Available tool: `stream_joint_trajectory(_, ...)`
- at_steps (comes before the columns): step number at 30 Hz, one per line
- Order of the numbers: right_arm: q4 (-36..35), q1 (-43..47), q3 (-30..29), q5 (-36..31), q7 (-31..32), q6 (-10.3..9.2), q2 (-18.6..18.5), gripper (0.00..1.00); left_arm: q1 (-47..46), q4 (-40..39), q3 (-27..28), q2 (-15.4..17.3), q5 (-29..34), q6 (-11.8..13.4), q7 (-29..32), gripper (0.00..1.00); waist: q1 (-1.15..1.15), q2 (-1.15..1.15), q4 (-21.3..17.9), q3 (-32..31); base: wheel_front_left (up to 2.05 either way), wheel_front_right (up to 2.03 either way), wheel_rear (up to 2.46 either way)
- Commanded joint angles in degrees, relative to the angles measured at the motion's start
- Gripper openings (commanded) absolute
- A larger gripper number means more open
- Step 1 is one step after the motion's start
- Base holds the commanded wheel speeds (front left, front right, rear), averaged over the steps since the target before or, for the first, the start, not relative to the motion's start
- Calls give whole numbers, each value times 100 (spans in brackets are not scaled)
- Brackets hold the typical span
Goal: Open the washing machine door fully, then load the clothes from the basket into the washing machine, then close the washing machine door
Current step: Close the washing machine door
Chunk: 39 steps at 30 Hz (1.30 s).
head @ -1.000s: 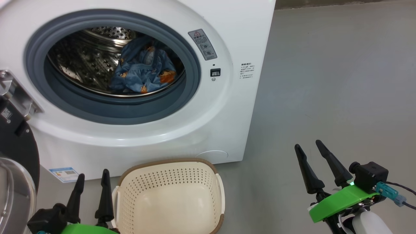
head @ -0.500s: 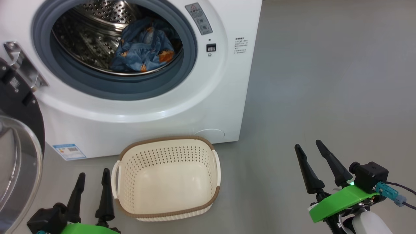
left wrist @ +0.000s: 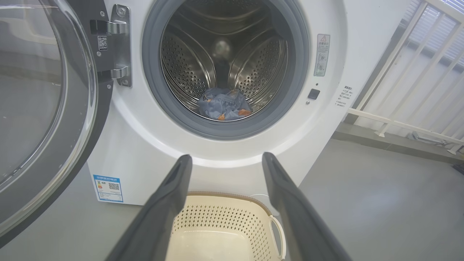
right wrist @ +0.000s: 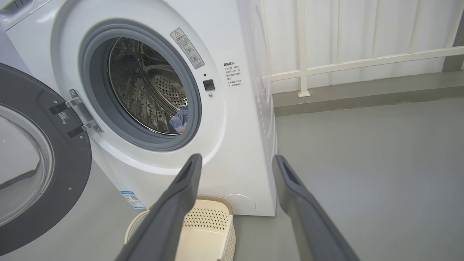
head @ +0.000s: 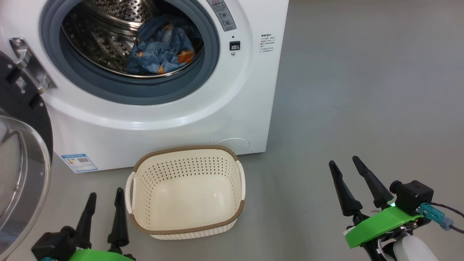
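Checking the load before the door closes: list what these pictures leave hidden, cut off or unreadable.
Head view: washing machine door cut off by the left edge.
Left wrist view: basket cut by the bottom edge, sides covered by the fingers.
Right wrist view: clothes mostly hidden behind the gasket.
Head view: blue label print too small to read.

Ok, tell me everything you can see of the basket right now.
The basket is small, rectangular, cream plastic with perforated walls, a brown woven-look rim and a pale handle on each short side. It stands upright and empty on the grey floor, close before the lower front of the washing machine; whether they touch I cannot tell. The left pincer, open, hovers beside its left handle without touching it.
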Motion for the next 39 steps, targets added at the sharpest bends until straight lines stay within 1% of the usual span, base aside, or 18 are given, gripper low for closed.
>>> stream_joint_trajectory(1,-147,-55,114,18,-68,9,-30,100,-163,-146,169,112,-19,-14,-37,100,0,0,1,0,0,0,0)
stream_joint_trajectory(14,-153,-41,107,3,-68,9,-24,100,-166,-172,157,102,-3,-14,-37,100,0,0,30,-3,0,0,0)
stream_joint_trajectory(18,-149,-38,106,-32,-68,9,-38,100,-194,-150,147,107,41,-14,-37,100,0,0,101,8,0,0,0)
stream_joint_trajectory(25,-90,-42,142,-131,-68,9,-117,100,-167,-100,168,73,73,-14,-37,100,0,0,398,-73,0,0,0)
stream_joint_trajectory(31,-39,-47,210,-224,-68,9,-159,100,-133,-71,183,49,113,-14,-37,100,0,0,767,-161,0,0,0)
stream_joint_trajectory(32,-39,-47,210,-224,-68,9,-159,100,-133,-71,183,49,113,-14,-37,100,0,0,767,-161,0,0,0)
stream_joint_trajectory(33,-32,-47,230,-231,-68,9,-154,100,-112,-55,197,44,136,-14,-37,100,0,0,912,-188,0,0,0)
stream_joint_trajectory(34,-32,-47,230,-231,-68,9,-154,100,-112,-55,197,44,136,-14,-37,100,0,0,912,-188,0,0,0)
stream_joint_trajectory(39,-10,-34,270,-255,-68,9,-146,100,-83,-22,295,32,272,-14,-37,100,0,0,1320,-253,0,0,0)
